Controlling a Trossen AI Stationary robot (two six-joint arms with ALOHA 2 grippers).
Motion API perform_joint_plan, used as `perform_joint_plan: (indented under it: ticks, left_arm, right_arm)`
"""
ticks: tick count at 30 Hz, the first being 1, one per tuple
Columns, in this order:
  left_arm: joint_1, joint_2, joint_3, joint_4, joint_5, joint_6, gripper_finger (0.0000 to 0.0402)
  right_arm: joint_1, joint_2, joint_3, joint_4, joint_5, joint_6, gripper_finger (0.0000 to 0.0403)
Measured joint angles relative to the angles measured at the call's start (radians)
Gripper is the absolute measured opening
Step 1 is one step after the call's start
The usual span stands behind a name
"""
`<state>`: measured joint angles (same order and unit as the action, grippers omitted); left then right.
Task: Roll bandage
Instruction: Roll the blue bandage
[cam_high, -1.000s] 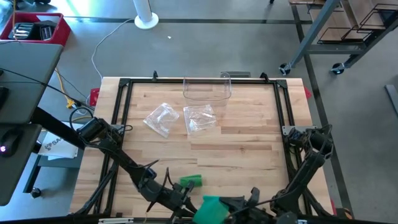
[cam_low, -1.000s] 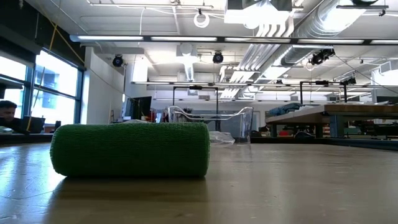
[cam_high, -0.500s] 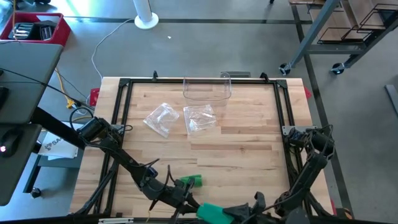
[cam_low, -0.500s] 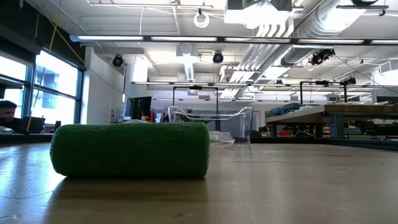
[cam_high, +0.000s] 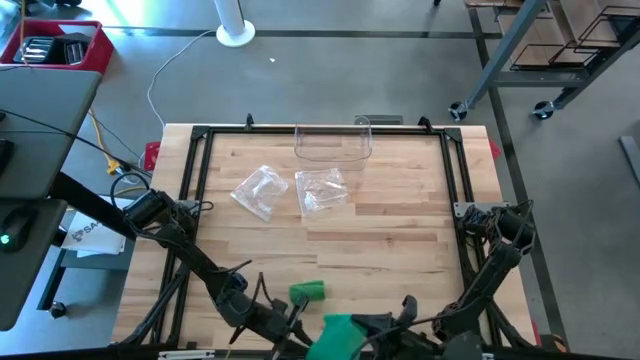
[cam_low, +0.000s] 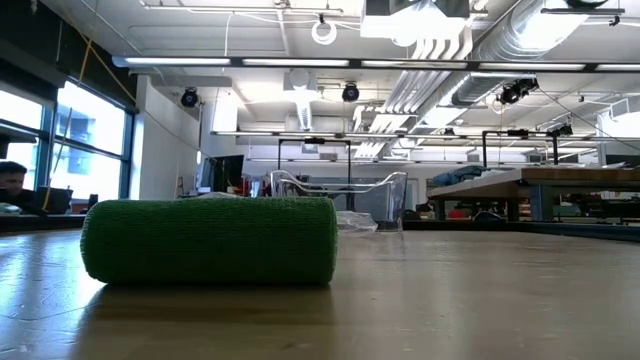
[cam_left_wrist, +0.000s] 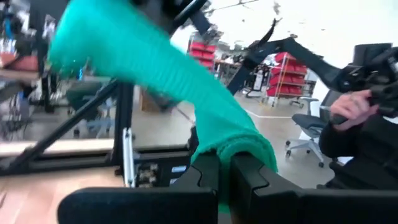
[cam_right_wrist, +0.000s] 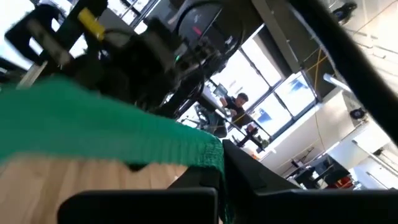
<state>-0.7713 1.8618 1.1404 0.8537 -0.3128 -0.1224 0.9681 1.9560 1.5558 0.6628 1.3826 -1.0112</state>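
Observation:
A teal bandage strip (cam_high: 336, 334) hangs above the table's near edge, stretched between my two grippers. My left gripper (cam_high: 296, 326) is shut on one end and my right gripper (cam_high: 368, 330) on the other. In the left wrist view the strip (cam_left_wrist: 143, 68) runs away from my fingers toward the other arm. In the right wrist view it (cam_right_wrist: 93, 127) crosses the picture as a broad band. A dark green rolled bandage (cam_high: 306, 291) lies on its side on the wood just beyond them, and fills the low view (cam_low: 210, 240). My left gripper pinches the bunched end of the teal strip (cam_left_wrist: 239, 148) between its two fingers, which point about level toward the table's right. The strip rises from the hold, clear of the table. My right gripper pinches the strip's other end by its corner (cam_right_wrist: 208, 152) between its two fingers, coming level from the table's right side. The strip runs away from the hold as a flat band above the wood.
A clear plastic tub (cam_high: 333, 143) stands at the far edge, with two clear plastic bags (cam_high: 258, 190) (cam_high: 322, 189) in front of it. A black frame (cam_high: 196, 150) borders the table. A person (cam_left_wrist: 357, 115) sits beyond the table.
The teal strip showed narrower from above half a second ago and now shows broad again, as it did a second ago. My right gripper has rolled a little. The dark green roll has stayed where it was.

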Motion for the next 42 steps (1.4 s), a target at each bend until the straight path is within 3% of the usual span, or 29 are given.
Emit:
perform_joint_plan:
  ticks: [4, 8, 14, 20, 26, 31, 38, 42]
  left_arm:
    - [-0.024, 0.0, 0.0, 0.064, -0.011, 0.096, 0.0001]
    - [-0.042, 0.0, 0.0, 0.091, -0.085, 0.156, 0.0001]
    - [-0.049, -0.002, 0.0, 0.117, -0.215, 0.219, 0.0001]
    - [-0.046, -0.003, -0.001, 0.14, -0.369, 0.29, 0.0001]
    - [-0.026, -0.003, -0.001, 0.108, -0.452, 0.316, 0.0001]
    - [-0.013, -0.002, 0.0, 0.087, -0.511, 0.376, 0.0001]
    - [-0.006, -0.002, 0.0, 0.089, -0.472, 0.406, 0.0001]
    - [-0.006, -0.002, 0.0, 0.077, -0.46, 0.432, 0.0001]
  right_arm:
    - [-0.012, 0.0, 0.0, -0.255, -0.011, 0.248, 0.0]
    - [-0.018, 0.0, 0.0, -0.541, -0.12, 0.591, 0.0]
    - [-0.016, 0.0, 0.0, -0.771, -0.216, 0.971, 0.0]
    - [-0.017, 0.0, 0.0, -0.751, -0.369, 1.039, 0.0]
    - [-0.022, 0.0, 0.0, -0.689, -0.36, 1.022, 0.0]
    - [-0.026, 0.0, 0.0, -0.626, -0.233, 0.996, 0.0]
    - [-0.02, -0.032, 0.0, -0.622, -0.199, 1.138, 0.0]
    - [-0.028, -0.048, 0.0, -0.622, -0.25, 1.194, 0.0]
